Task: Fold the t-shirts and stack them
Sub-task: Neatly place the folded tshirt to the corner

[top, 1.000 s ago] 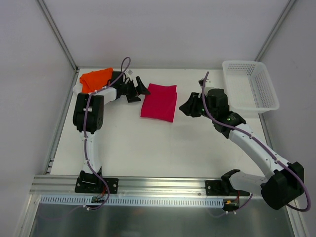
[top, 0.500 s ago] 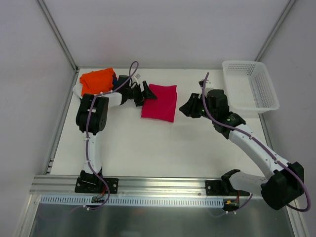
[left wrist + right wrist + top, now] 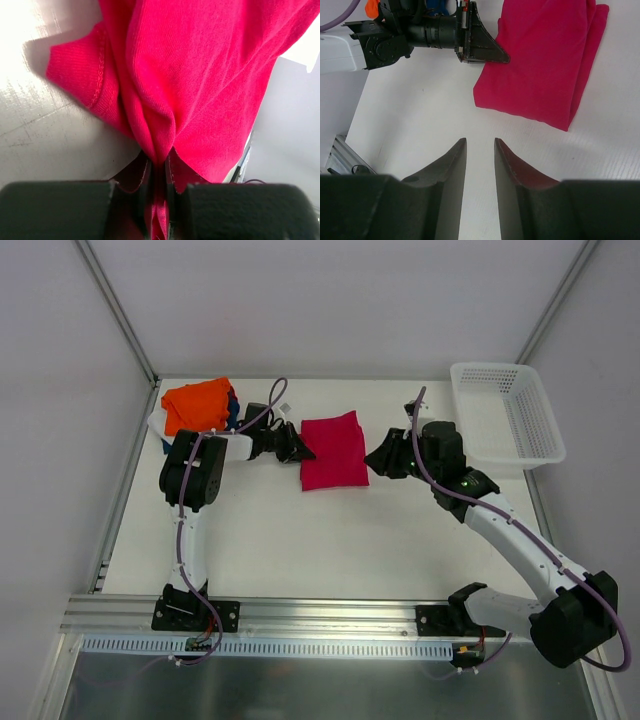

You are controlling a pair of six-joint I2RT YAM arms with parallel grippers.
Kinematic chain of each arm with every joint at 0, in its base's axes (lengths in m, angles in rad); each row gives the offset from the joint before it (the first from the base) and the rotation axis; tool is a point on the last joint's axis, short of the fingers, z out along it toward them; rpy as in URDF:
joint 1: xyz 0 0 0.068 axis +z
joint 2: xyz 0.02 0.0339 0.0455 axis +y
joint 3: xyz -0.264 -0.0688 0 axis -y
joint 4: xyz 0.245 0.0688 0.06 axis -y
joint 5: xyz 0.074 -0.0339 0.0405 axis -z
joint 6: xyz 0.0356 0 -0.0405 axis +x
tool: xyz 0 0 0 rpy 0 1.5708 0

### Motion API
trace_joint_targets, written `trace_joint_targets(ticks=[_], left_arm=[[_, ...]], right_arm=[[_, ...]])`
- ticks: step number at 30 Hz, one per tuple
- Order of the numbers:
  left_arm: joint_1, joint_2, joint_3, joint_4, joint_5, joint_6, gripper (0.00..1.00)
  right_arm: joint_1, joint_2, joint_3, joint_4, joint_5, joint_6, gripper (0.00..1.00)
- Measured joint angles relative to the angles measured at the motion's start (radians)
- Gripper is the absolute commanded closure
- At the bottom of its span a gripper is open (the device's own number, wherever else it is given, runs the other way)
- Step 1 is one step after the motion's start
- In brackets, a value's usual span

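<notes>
A folded crimson-red t-shirt lies flat at the middle of the table. My left gripper is at its left edge, shut on a pinched fold of the red cloth, which bunches between the jaws. An orange t-shirt tops a stack at the back left, with a navy-blue one showing at its right side. My right gripper hovers just right of the red t-shirt, slightly open with only bare table between its fingers. The left gripper shows in the right wrist view.
A white plastic mesh basket stands at the back right corner. White walls enclose the table, and a metal rail runs along the near edge by the arm bases.
My left gripper reached right to the red t-shirt's left edge and shut on it. The shirt shifted slightly right and turned. The right arm barely moved.
</notes>
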Motion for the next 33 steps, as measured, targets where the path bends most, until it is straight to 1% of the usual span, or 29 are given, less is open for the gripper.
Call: trace_joint_targets(ticks=[6, 9, 14, 18, 24, 28, 33], left_arm=[[0.000, -0.001, 0.002, -0.015, -0.001, -0.001, 1.00], [0.000, -0.003, 0.030, -0.069, -0.011, 0.003, 1.00], [-0.006, -0.003, 0.143, -0.229, -0.042, 0.026, 1.00], [-0.006, -0.003, 0.298, -0.352, -0.055, 0.044, 1.00], [-0.003, -0.004, 0.489, -0.461, -0.074, 0.063, 1.00], [0.015, -0.006, 0.541, -0.516, -0.074, 0.077, 1.00], [0.067, -0.012, 0.558, -0.577, -0.072, 0.098, 1.00]], right_arm=[[0.000, 0.000, -0.019, 0.009, -0.001, 0.003, 0.69], [0.000, -0.001, -0.031, 0.013, -0.003, 0.006, 0.69], [0.000, -0.012, -0.039, 0.016, -0.005, 0.011, 0.70], [0.000, -0.029, -0.046, 0.017, -0.005, 0.013, 0.69], [0.000, -0.051, -0.048, 0.019, -0.007, 0.014, 0.70], [0.000, -0.060, -0.055, 0.025, -0.008, 0.014, 0.70], [0.000, -0.066, -0.076, 0.026, -0.008, 0.014, 0.70]])
